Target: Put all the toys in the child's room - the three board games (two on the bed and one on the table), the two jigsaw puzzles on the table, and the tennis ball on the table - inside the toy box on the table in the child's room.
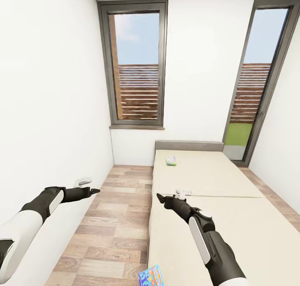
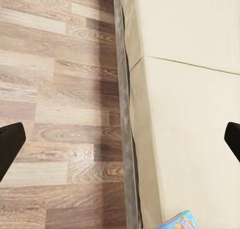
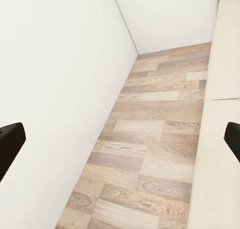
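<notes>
Wooden floor point(image 1: 112, 219) strip beside bed point(image 1: 216, 194)

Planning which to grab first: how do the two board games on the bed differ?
The green board game lies far up the bed, close to the headboard; the blue board game sits at the near end. The green one lies whole on the mattress; the blue one is at the bed's floor-side edge, cut off by the picture. Both are untouched.

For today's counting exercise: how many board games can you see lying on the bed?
2. One board game lies near the headboard end of the bed. The other board game sits at the bed's near edge, partly cut off by the picture; more could lie out of frame.
</notes>
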Robot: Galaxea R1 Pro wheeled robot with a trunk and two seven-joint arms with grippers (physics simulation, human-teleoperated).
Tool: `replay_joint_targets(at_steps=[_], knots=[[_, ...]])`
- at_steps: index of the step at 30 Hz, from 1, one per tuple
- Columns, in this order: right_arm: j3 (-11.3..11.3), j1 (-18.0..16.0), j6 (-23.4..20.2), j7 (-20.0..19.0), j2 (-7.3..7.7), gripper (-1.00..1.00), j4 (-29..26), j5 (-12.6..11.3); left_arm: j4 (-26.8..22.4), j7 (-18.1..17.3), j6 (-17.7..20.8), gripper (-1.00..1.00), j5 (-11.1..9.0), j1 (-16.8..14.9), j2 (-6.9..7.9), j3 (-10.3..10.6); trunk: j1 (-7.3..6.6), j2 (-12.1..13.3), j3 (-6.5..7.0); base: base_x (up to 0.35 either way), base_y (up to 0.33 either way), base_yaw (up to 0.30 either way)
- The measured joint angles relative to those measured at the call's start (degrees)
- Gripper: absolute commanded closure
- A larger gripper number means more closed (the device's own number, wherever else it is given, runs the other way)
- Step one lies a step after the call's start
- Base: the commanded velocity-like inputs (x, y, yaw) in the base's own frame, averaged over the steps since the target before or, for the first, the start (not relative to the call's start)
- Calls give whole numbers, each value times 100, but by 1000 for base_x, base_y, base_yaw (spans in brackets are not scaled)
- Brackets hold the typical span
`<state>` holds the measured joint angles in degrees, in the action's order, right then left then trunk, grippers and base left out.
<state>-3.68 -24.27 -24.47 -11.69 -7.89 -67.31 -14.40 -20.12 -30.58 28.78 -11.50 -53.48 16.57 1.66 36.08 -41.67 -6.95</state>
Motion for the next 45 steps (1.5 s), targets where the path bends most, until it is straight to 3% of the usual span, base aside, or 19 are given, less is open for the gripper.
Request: replay_joint_targets(at_steps=[11, 15, 18, 20, 27, 29, 33, 37, 45], knots=[[-6, -3, -30, -13, 8, -100, -114, -6, -2, 29, 2, -100, 18, 0, -7, 4, 242, -442, -198, 0, 0, 0], [-11, 18, -178, -23, 14, -100, -498, -15, 0, 42, 3, -100, 28, 0, -8, 21, 330, -603, -270, 0, 0, 0], [0, 72, -444, -27, 16, -100, -824, -24, 1, 49, 2, -100, 32, 0, -12, 32, 352, -645, -289, 0, 0, 0], [40, 143, -861, -32, 17, -100, -1170, -38, 3, 54, -2, -100, 34, 0, -14, 40, 352, -645, -289, 0, 0, 0], [313, 217, -1701, -58, 9, -100, -1838, -105, 5, 60, 22, -100, 37, -1, -7, 33, 352, -645, -289, 0, 0, 0], [391, 238, -1864, -81, 11, -100, -1960, -193, 5, 51, 32, -100, 36, -1, 4, 12, 352, -645, -289, 0, 0, 0], [453, 261, -1996, -201, 28, -100, -2064, -603, 5, 33, 41, -100, 28, -1, 17, -8, 352, -645, -289, 0, 0, 0], [482, 267, -2037, -317, 65, -100, -2093, -926, 9, 48, 54, -100, 25, 0, 9, -12, 440, -804, -360, 0, 0, 0], [508, 273, -2042, -725, 358, -100, -2093, -1417, 34, 64, 66, -100, 25, 0, -11, -21, 616, -1125, -504, 0, 0, 0]])
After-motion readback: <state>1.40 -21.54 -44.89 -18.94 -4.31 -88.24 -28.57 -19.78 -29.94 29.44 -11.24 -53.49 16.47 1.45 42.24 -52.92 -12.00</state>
